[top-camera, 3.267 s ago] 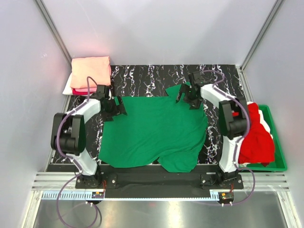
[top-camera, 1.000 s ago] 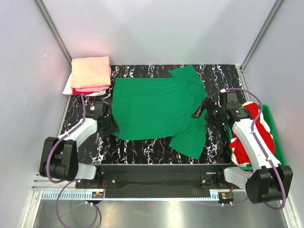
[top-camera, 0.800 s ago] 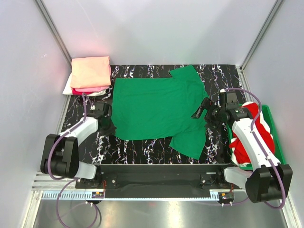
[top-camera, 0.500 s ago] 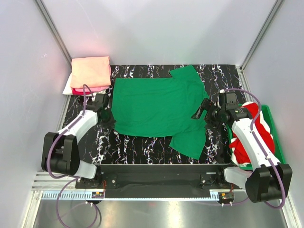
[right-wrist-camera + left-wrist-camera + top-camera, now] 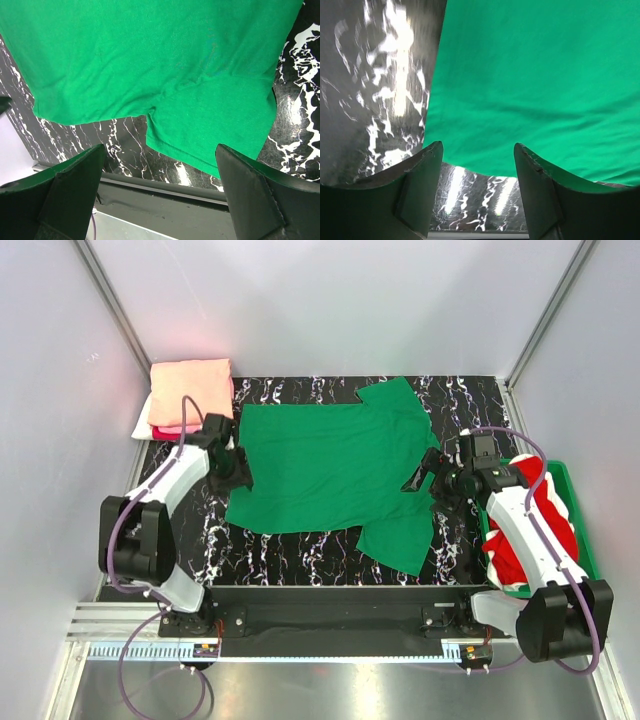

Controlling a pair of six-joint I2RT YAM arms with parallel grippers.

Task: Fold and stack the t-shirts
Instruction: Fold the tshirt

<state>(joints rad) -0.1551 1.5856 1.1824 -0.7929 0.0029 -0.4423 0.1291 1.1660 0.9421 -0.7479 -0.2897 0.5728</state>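
So the left end effector [image 5: 477,149] has slid up the left edge of the green t-shirt [image 5: 330,465] and now sits with its fingers apart and nothing between them. The right end effector [image 5: 160,149] hangs wide open over the near sleeve, also empty. The shirt's near-left corner got tugged out, so it lies flat on the table [image 5: 300,552]. I'd say it's ready for the first fold.

The wrist views show the empty jaws. Only the overhead shows the folded stack [image 5: 190,390] and the red shirt [image 5: 540,525] in the bin [image 5: 590,585]. Can't really tell if the left fingers brush the cloth.
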